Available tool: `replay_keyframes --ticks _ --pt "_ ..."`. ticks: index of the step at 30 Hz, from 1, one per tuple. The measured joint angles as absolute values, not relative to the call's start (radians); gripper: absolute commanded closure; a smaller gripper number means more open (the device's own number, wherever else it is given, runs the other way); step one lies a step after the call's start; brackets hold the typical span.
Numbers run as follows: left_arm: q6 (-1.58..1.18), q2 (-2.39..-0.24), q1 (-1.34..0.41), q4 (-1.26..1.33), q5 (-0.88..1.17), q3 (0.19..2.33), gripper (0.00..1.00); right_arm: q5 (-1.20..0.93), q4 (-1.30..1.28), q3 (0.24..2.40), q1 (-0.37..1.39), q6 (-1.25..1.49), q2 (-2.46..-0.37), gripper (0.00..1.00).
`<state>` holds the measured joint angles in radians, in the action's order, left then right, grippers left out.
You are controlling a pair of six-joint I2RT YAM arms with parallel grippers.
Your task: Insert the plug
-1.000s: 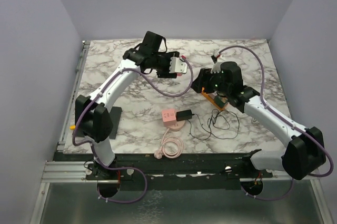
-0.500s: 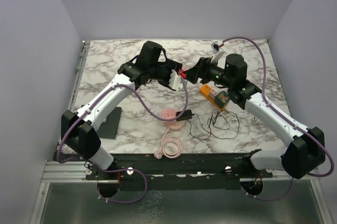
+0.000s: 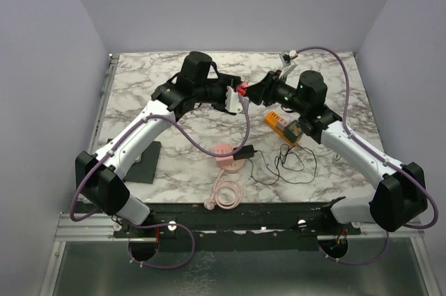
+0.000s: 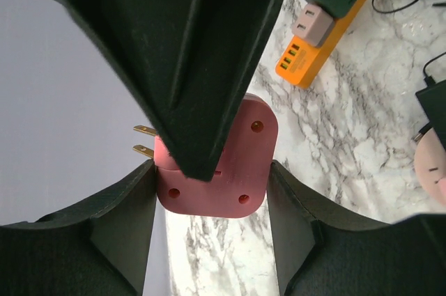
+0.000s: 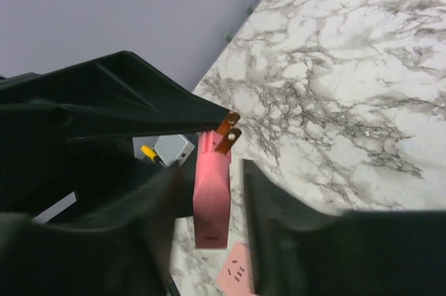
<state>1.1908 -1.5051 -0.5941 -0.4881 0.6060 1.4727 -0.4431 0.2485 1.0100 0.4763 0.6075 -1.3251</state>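
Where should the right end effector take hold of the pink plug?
On the pink plug's two broad flat faces, mid-body, clear of the prongs, coming in crosswise to the left end effector, which pinches its narrow edges: those faces are free and parallel.

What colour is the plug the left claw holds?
Pinkish red plug, brass prongs; clearest in left wrist view.

This looks like a robotics lab test cell rather than a home or shop. Plain lavender-grey walls [image 3: 230, 3] box in a marble-patterned table [image 3: 153, 87] on three sides. The left arm [image 3: 132, 143] and right arm [image 3: 355, 150] stand on an aluminium rail frame [image 3: 83, 226] at its near edge, with purple cables [image 3: 327, 56] looping loose. Below the frame lies what may be bare sheet metal [image 3: 230, 271].
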Motion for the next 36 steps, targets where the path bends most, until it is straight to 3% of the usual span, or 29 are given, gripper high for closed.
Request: replay_keyframes --ticks 2,4,5,7,8,9,16,22,30,33,36 --pt "1.155 -1.504 -0.603 -0.481 0.611 1.473 0.79 -0.455 0.274 1.010 0.476 0.607 -1.338 0.89" --pt "1.115 -1.499 -0.608 -0.476 0.609 1.472 0.77 -0.473 0.294 1.010 0.474 0.620 -1.354 0.95" --pt "1.091 -1.496 -0.607 -0.474 0.609 1.472 0.64 -0.486 0.300 1.011 0.471 0.622 -1.358 0.96" --pt "1.058 -1.493 -0.606 -0.469 0.609 1.470 0.19 -0.499 0.299 1.014 0.469 0.619 -1.358 0.98" --pt "1.045 -1.490 -0.607 -0.466 0.609 1.468 0.04 -0.506 0.292 1.018 0.469 0.612 -1.356 0.99" --pt "1.038 -1.486 -0.609 -0.461 0.608 1.464 0.01 -0.513 0.281 1.023 0.467 0.600 -1.354 0.99" --pt "1.060 -1.328 -0.611 -0.423 0.597 1.326 0.01 -0.680 0.025 1.118 0.421 0.356 -1.338 0.98" --pt "1.373 -1.192 -0.611 -0.405 0.586 1.198 0.01 -0.901 -0.174 1.293 0.392 0.232 -1.422 0.97" --pt "1.895 -1.111 -0.611 -0.294 0.582 0.930 0.02 -1.068 -0.269 1.323 0.392 0.235 -1.493 0.96" --pt "1.987 -1.077 -0.609 -0.126 0.585 0.812 0.07 -1.114 -0.272 1.325 0.390 0.276 -1.504 0.96" --pt "2.026 -1.076 -0.608 0.016 0.589 0.761 0.20 -1.165 -0.262 1.343 0.382 0.324 -1.528 0.95"
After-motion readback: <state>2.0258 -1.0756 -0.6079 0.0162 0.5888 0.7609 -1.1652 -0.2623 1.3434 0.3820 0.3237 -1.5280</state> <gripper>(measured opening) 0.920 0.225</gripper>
